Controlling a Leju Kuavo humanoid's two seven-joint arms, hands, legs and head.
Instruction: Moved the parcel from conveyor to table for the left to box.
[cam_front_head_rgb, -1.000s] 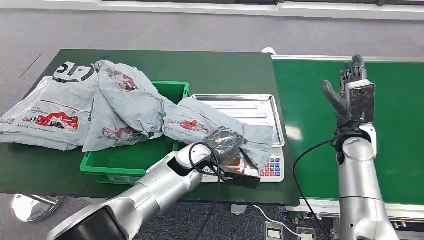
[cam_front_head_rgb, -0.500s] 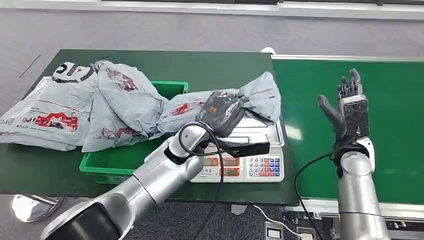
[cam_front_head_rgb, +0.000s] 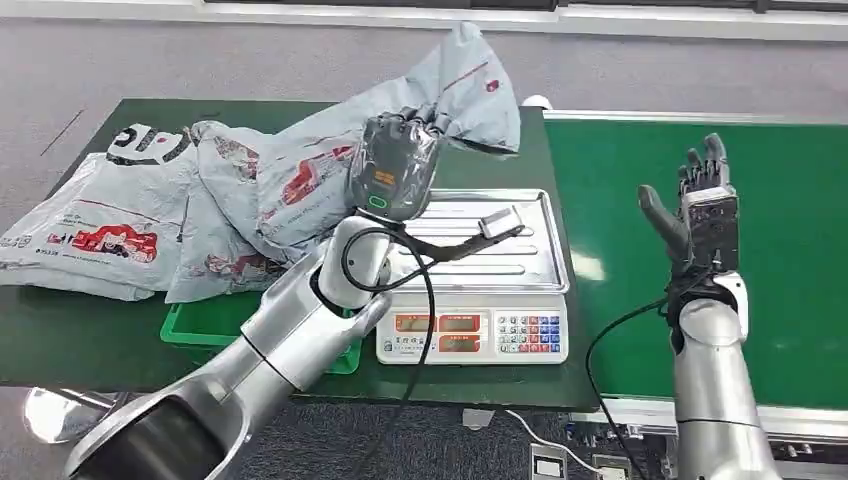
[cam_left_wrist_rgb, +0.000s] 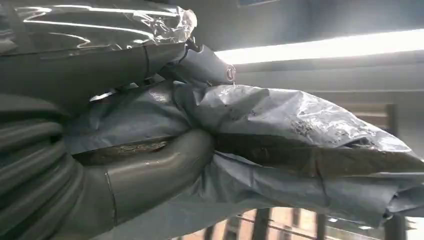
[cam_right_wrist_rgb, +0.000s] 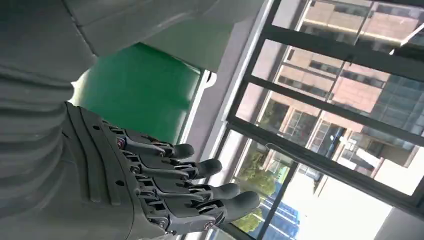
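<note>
**Parcel up off the scale, swinging toward the bin**

Since a second ago my left hand (cam_front_head_rgb: 392, 165) has lifted the grey parcel (cam_front_head_rgb: 440, 95) from the tray of the weighing scale (cam_front_head_rgb: 520, 235) and carried it up and back; it now hangs in the air above the far part of the counter (cam_front_head_rgb: 450, 150), one end pointing upward, the other trailing down toward the green bin (cam_front_head_rgb: 345, 180). My left hand grasps it firmly, the plastic bunched in my fingers (cam_left_wrist_rgb: 150, 175). My right hand (cam_front_head_rgb: 700, 210) holds nothing, fingers spread and upright over the green conveyor (cam_front_head_rgb: 790, 250), lower than it was. I judge the weighing done and only the drop into the bin left. Room is tight there: other grey parcels (cam_front_head_rgb: 110, 220) lie heaped across the bin and over the counter's left side, hiding most of its opening. The scale's raised tray edge sits just beside the bin, and my wrist cable (cam_front_head_rgb: 425, 300) loops above the scale, so I'd clear both before lowering
</note>
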